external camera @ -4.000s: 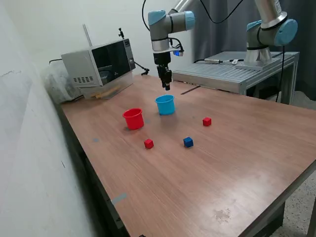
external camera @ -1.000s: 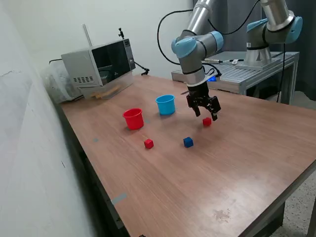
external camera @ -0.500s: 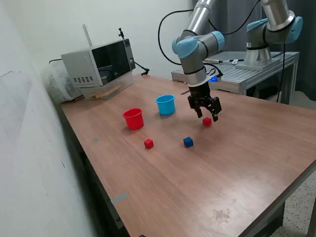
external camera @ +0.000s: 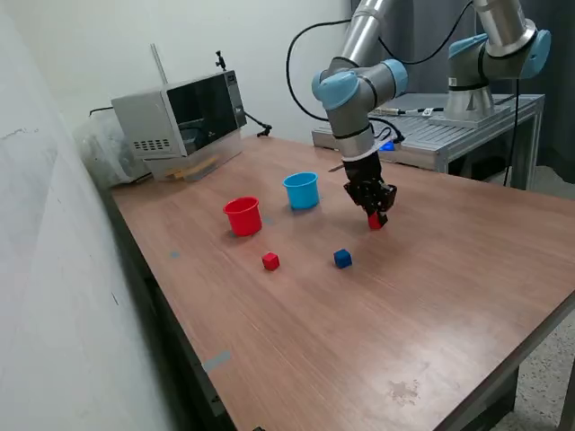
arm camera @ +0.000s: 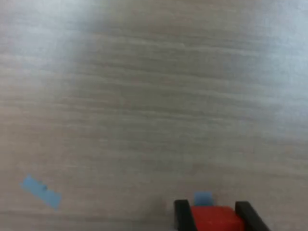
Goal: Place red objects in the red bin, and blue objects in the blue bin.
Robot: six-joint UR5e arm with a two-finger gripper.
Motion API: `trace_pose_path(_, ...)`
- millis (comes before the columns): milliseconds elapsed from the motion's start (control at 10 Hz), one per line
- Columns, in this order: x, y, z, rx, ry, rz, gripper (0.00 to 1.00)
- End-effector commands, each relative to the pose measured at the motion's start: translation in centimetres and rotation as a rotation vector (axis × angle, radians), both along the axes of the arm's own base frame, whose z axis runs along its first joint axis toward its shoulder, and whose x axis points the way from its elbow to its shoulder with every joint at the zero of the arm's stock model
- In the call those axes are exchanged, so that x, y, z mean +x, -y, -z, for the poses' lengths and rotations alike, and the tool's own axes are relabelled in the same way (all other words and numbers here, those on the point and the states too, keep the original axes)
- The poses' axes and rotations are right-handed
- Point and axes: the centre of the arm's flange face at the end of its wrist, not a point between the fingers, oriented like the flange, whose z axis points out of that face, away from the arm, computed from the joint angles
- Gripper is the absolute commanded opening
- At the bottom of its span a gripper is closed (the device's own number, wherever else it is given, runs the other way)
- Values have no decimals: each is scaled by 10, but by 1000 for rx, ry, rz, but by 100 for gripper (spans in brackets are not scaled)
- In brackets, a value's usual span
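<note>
My gripper [external camera: 375,214] is down at the table to the exterior view's right of the light blue cup [external camera: 301,190]. Its fingers [arm camera: 181,214] are closed against both sides of a red cube [arm camera: 214,219], which shows just below the fingertips in the exterior view [external camera: 375,224] and rests on the wood. The red cup [external camera: 243,216] stands upright to the exterior view's left of the blue cup. A second red cube [external camera: 270,261] and one blue cube [external camera: 342,259] lie loose nearer the front. No other blue cube shows.
A microwave [external camera: 180,112] stands at the back on the exterior view's left. A second arm [external camera: 490,54] stands on a metal bench [external camera: 431,135] behind the table. Bits of blue tape [arm camera: 41,191] are stuck to the wooden table [external camera: 377,323].
My gripper moved from above the blue cup to the red cube on the exterior view's right, came down over it, and its open fingers closed on the cube.
</note>
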Motion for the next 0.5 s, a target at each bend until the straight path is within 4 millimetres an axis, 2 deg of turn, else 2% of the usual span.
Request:
trace_pose_path(0, -14, -13, -54, -1, -92, 21, 0)
trace_pose_path(200, -37, -49, -125, 4, -174, 74, 0)
trace_pose_path(400, -50, -61, -186, 6, -240, 92, 0)
